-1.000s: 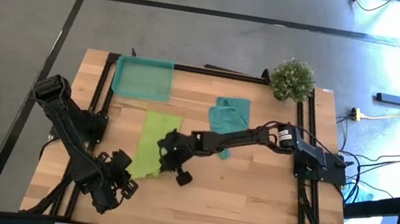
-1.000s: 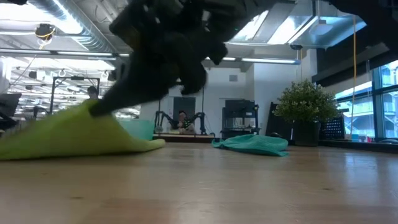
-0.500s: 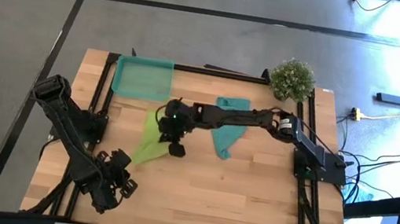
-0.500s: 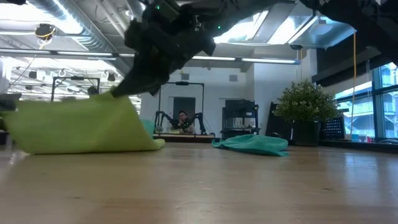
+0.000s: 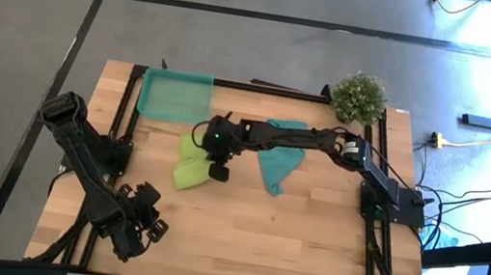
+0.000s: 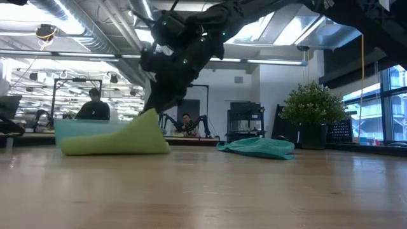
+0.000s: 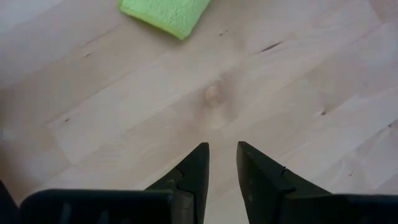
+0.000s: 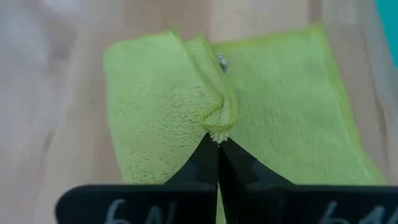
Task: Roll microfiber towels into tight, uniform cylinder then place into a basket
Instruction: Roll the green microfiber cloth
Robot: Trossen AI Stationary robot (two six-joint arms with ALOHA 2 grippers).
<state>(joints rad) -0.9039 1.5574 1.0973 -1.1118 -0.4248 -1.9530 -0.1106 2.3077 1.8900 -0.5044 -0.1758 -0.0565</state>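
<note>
The lime-green towel point(image 5: 188, 163) lies folded on the table's middle left, below the basket point(image 5: 175, 95), which sits at the far left. My right gripper point(image 5: 211, 162) reaches across from the right and is shut on the towel; the low view shows it lifting a peak of the cloth point(image 6: 149, 116). The teal towel point(image 5: 277, 158) lies crumpled under the right arm. My left gripper point(image 5: 143, 223) waits near the near left corner, its fingers point(image 7: 252, 165) a little apart over bare wood. A corner of the lime towel point(image 7: 165, 12) shows ahead of it. My right gripper pinches a bunched stretch of the lime towel's hemmed edge point(image 8: 216, 127) between its two fingertips. The fingers slant down from the table's right. The pinched part is raised in a ridge, and the rest of the towel lies folded on the table.
A potted plant point(image 5: 360, 98) stands at the far right corner. Black frame rails point(image 5: 128, 110) run along the table's left, right and far sides. Bare wood lies toward the near edge. A person point(image 6: 94, 108) sits in the room behind.
My right gripper has gone toward the far edge and slightly up, rolling its wrist, still shut on the lime towel. The towel's near part has been drawn over the far part, so the long spread cloth is now a shorter folded pad.
</note>
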